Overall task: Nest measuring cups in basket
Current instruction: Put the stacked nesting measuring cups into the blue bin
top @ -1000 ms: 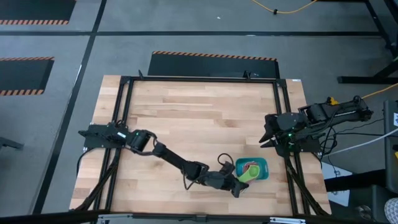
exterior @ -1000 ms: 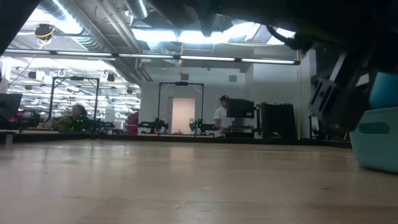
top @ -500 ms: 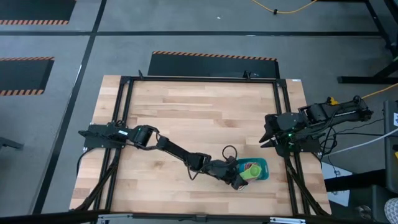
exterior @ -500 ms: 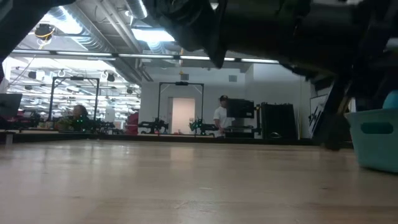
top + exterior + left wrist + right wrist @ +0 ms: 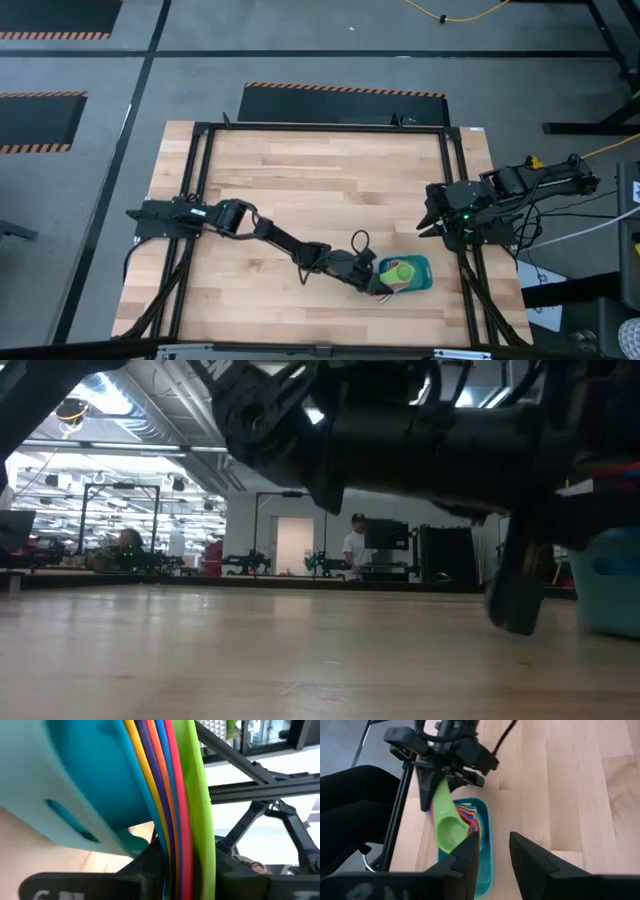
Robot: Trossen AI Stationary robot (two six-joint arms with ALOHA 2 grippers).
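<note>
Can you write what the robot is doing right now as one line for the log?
left gripper: shut on cups, over basket | right gripper: waiting at table's right edge, fingers apart | cups: stacked, green on top

The left gripper [image 5: 383, 289] holds a green cup [image 5: 397, 270] over the basket [image 5: 421, 280].

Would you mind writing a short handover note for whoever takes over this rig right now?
Left gripper: shut on the handles of the stacked measuring cups, holding them tilted over the basket, green cup on top.
Right gripper: waiting, holding nothing, at the table's right edge, apart from the basket.
Basket: near the table's front right.
Done: cups nested in one stack and brought to the basket.
Left: lower the stack into the basket, release, withdraw the left arm.
</note>
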